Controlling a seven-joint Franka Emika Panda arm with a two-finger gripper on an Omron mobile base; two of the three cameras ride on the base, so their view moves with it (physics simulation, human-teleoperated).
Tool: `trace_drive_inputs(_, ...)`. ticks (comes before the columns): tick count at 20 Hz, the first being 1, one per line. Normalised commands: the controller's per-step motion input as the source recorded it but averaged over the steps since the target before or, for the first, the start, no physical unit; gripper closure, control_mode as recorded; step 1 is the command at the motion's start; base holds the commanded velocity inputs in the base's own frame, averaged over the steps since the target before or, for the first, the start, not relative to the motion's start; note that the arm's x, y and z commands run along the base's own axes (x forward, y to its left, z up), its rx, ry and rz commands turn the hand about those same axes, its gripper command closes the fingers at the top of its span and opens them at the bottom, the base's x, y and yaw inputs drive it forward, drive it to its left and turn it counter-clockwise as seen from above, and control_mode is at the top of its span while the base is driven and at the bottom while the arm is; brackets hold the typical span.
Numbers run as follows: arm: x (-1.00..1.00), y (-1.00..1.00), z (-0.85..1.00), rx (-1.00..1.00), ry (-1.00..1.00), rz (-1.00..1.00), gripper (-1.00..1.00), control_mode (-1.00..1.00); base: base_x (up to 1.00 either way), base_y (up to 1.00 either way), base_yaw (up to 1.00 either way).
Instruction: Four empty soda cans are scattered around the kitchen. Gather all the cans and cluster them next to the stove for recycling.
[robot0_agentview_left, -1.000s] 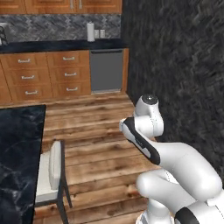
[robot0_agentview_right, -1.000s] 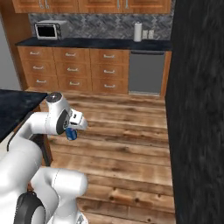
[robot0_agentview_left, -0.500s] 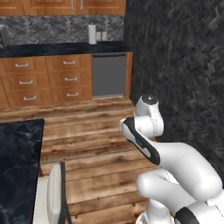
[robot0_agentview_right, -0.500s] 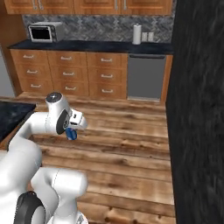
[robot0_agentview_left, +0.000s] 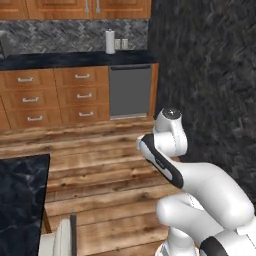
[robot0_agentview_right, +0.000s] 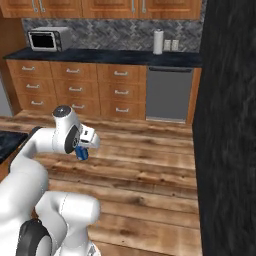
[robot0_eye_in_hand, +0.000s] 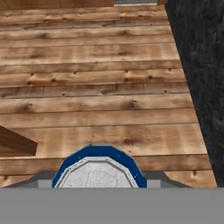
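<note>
The robot carries a blue soda can (robot0_agentview_right: 82, 152) in its jaws, which are closed on the can's sides; in the hand view the silvery top of the can (robot0_eye_in_hand: 99, 171) sits right between the two dark tips, above the wooden floor (robot0_eye_in_hand: 100, 87). In the right base view the gripper (robot0_agentview_right: 83, 150) hangs beside the white arm, over the floor and well apart from the far bench (robot0_agentview_right: 110, 55) with the toaster oven (robot0_agentview_right: 49, 39) and the paper roll (robot0_agentview_right: 158, 41). The stove is not visible from here, so I judge that the step in hand is the transport: the base drives through the kitchen to find the stove. To do this well, the jaws should keep the same firm grip and the can should stay upright and close to the arm, so it does not swing or slip when the base turns. The dark wall (robot0_agentview_right: 230, 125) on the right is near, so the arm needs some room from it. The can should be lowered only when the stove is just beside it.
</note>
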Motion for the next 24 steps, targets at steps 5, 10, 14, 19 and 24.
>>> trace_drive_inputs(5, 0.0, 0.0, 0.0, 0.0, 0.0, 0.0, 1.0, 1.0, 0.64, 0.04, 0.11)
trace_drive_inputs(10, 0.0, 0.0, 0.0, 0.0, 0.0, 0.0, 1.0, 1.0, 0.6, 0.06, 0.16)
trace_drive_inputs(14, 0.0, 0.0, 0.0, 0.0, 0.0, 0.0, 1.0, 1.0, 0.59, 0.07, 0.17)
trace_drive_inputs(19, 0.0, 0.0, 0.0, 0.0, 0.0, 0.0, 1.0, 1.0, 0.57, 0.08, 0.2)
trace_drive_inputs(24, 0.0, 0.0, 0.0, 0.0, 0.0, 0.0, 1.0, 1.0, 0.56, 0.07, 0.23)
